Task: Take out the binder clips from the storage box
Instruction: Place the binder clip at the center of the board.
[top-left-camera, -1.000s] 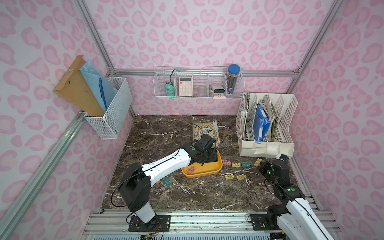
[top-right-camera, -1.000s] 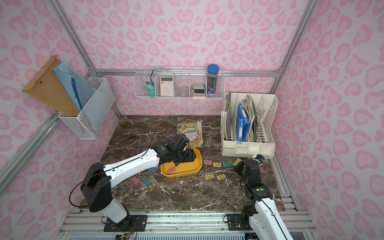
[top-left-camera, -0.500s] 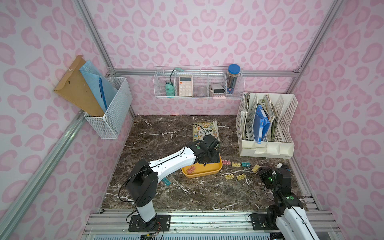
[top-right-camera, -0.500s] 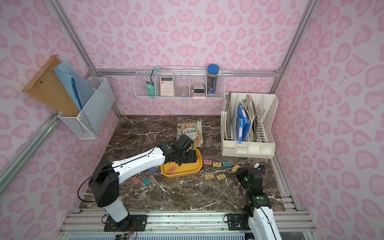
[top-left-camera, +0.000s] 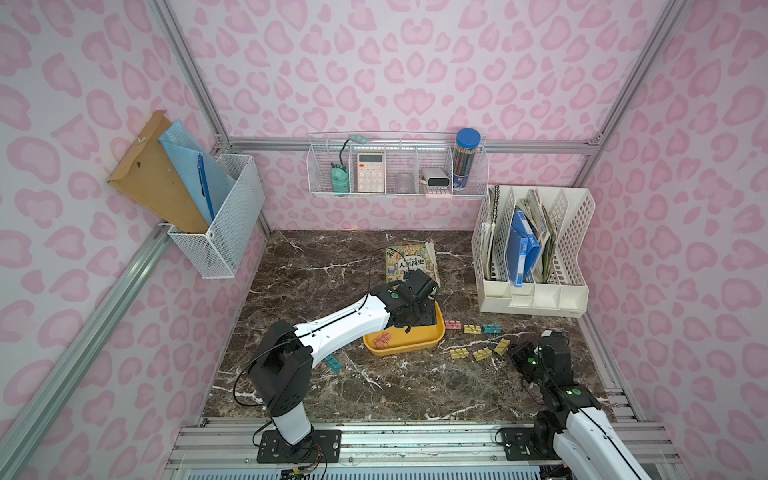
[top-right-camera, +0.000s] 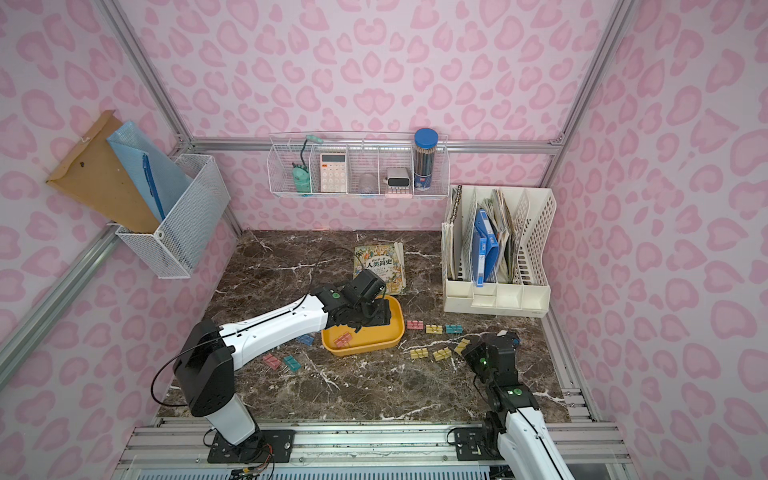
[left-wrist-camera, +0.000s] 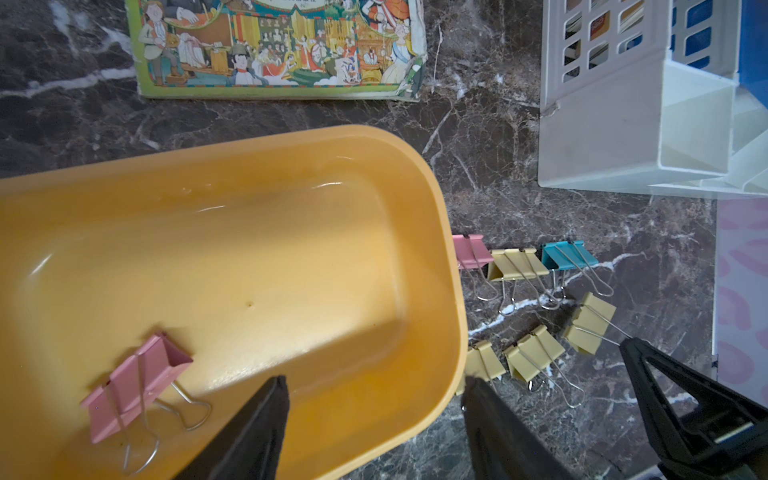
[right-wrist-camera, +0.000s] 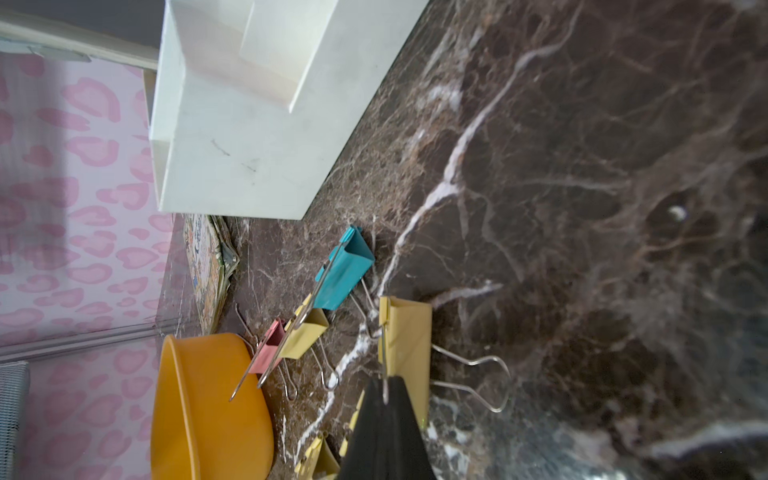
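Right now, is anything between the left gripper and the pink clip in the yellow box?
Nothing visible. The open left gripper hangs over the storage box rim, and only bare box floor lies between it and the pink binder clip.

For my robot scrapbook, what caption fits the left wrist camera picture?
Open left gripper over a shallow yellow plastic tray holding one pink binder clip; six pastel clips lie outside.

Yellow storage box (left-wrist-camera: 249, 249), pink binder clip (left-wrist-camera: 135, 384), brown marbled table (left-wrist-camera: 498, 166).
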